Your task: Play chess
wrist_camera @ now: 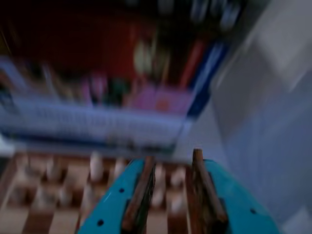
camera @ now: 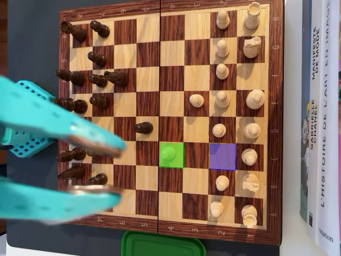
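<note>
A wooden chessboard fills the overhead view, with dark pieces on its left and white pieces on its right. A pawn stands on a green-marked square, and two squares to its right a purple-marked square is empty. My teal gripper is blurred, high over the board's left side above the dark pieces, nearly closed. In the wrist view the gripper has its brown-padded fingers slightly apart, and blurred white pieces show on the board beyond them.
A row of books lies along the board's right edge in the overhead view and shows blurred in the wrist view. A green container sits at the board's bottom edge. A dark mat lies under the board.
</note>
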You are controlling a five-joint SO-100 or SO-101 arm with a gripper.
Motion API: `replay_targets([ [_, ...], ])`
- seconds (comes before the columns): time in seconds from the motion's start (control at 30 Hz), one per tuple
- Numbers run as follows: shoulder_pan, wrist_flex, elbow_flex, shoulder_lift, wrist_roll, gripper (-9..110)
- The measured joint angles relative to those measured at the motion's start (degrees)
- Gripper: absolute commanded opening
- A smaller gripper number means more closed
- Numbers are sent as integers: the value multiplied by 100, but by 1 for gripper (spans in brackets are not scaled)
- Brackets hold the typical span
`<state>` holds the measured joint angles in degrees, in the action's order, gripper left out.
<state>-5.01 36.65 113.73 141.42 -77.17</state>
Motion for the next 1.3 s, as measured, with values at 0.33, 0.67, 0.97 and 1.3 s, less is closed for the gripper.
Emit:
replay_targets([
  [0.33, 308, -4535, 2558, 1784, 0, 13],
  [0.67, 308, -8235, 4263, 2997, 0, 13],
  [0.97, 308, -10336, 5766, 4421, 0, 13],
  [1.3, 290, -11979, 6328, 5027, 0, 13],
])
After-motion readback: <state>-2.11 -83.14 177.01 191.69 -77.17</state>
